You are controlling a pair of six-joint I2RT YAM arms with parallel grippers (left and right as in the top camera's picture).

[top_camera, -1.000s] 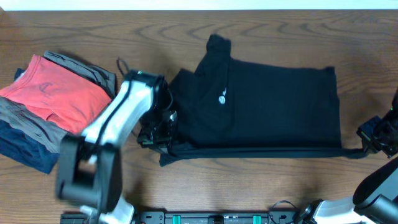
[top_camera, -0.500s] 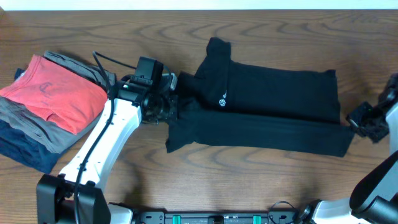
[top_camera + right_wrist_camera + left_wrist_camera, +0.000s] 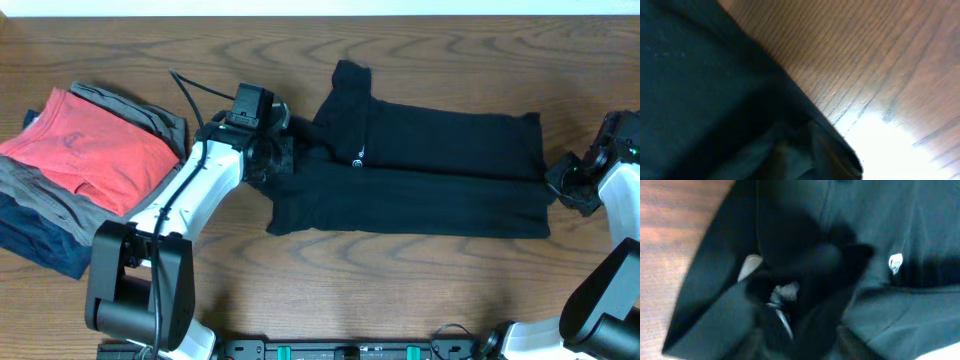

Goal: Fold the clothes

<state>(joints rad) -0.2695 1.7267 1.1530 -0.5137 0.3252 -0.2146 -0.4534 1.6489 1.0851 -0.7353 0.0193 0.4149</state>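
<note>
Left end effector (image 3: 275,158), right end effector (image 3: 558,182): spread unclear behind shirt (image 3: 440,190); garment stack (image 3: 90,150) leftward.

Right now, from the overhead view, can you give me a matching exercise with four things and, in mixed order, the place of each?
1 black shirt
2 coral-red garment
3 left gripper
4 right gripper

A at the shirt's right edge
B on top of the stack, far left
C lying long across the middle
D at the shirt's collar end

Pairs: 1-C, 2-B, 3-D, 4-A
</note>
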